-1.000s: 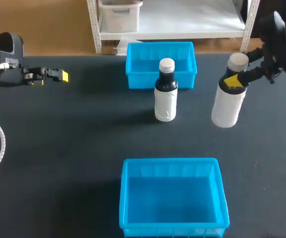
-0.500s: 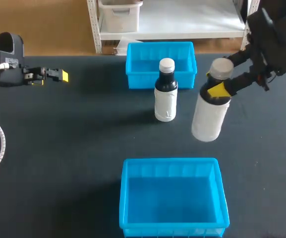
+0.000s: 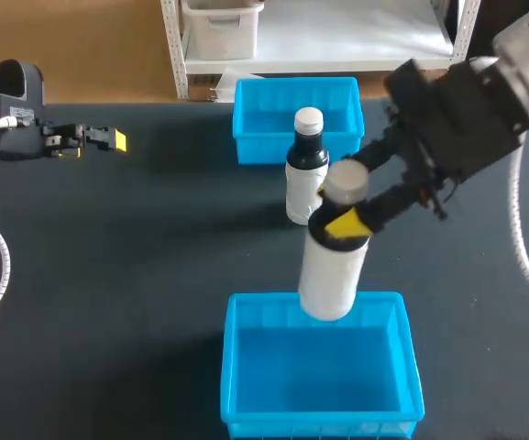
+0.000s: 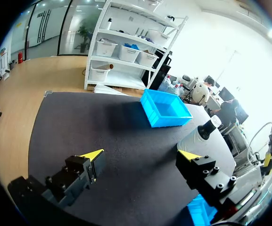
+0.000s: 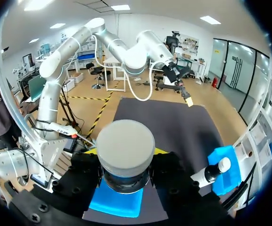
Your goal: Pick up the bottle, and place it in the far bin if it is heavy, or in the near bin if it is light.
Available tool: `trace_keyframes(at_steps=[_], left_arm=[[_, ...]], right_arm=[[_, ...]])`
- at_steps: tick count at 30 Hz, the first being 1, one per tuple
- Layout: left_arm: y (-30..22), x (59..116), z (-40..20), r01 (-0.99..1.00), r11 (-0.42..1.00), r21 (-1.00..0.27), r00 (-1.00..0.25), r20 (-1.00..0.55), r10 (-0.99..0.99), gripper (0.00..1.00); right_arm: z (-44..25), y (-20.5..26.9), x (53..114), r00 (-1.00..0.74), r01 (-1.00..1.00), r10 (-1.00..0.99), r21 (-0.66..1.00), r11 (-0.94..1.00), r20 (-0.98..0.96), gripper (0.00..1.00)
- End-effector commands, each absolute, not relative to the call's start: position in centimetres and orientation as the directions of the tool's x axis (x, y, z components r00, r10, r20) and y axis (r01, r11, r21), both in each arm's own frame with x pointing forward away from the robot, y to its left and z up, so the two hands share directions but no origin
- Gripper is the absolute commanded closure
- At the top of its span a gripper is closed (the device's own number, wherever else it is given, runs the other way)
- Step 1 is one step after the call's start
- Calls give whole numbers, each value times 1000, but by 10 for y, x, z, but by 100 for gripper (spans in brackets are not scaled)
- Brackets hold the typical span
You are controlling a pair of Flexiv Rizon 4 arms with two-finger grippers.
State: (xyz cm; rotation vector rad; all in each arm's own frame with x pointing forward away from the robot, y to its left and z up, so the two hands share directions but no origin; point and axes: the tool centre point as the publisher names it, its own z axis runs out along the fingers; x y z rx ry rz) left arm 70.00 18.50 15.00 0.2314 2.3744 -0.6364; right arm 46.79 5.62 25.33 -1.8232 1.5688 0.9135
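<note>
Our right gripper [image 3: 345, 223] clamps the neck of a smooth white cylindrical bottle [image 3: 331, 270] with a round grey cap, hanging over the far rim of the near bin [image 3: 230, 367]. Our left gripper [image 4: 141, 154] gapes wide, holding nothing.

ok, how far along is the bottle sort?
Pickup done: the right gripper is shut on the grey-capped bottle, which is lifted. In hand: it hangs over the far rim of the near bin. Left: release it inside. A second bottle stands before the far bin, untouched.
</note>
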Motion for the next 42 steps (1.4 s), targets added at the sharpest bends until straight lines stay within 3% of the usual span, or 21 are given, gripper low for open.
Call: trace_keyframes(at_steps=[1, 12, 42], left_arm=[[185, 700, 150, 321, 866, -383, -767, -642, 0, 0], [185, 700, 150, 321, 866, -383, -767, -642, 0, 0], [185, 700, 150, 321, 866, -383, -767, -642, 0, 0]], right_arm=[[237, 81, 469, 108, -976, -589, 29, -218, -801, 100], [208, 113, 457, 187, -932, -547, 28, -360, -816, 100], [144, 107, 449, 241, -915, -571, 13, -404, -785, 100]])
